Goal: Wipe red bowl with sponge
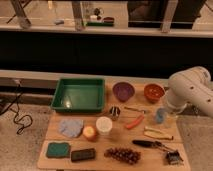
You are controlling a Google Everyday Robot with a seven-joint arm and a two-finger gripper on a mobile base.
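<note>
Hovering over the right side of the desk [152, 157] with the gripper [160, 116] spread wide and carrying nothing, just in front of the red bowl [154, 92] at the back right corner. Looks like the very start: no wiping done yet, no pickup either. Spotting the sponge [59, 149] way off at the front left corner, lying flat just beside the black block [83, 154] and in front of the blue-grey cloth [71, 127], well apart from the bowl. Probably kept wide for dropping straight over that flat teal slab after the crossing. Facing a long diagonal reach first, though, over the white cup [104, 125] and past the grapes [122, 155]. Worth noting the purple bowl [123, 91] just left of the target: similar shape, similar width, easy to confuse. Found upright and open side up, the red one, so seemingly ready for a wipe inside with the sponge in hand.
</note>
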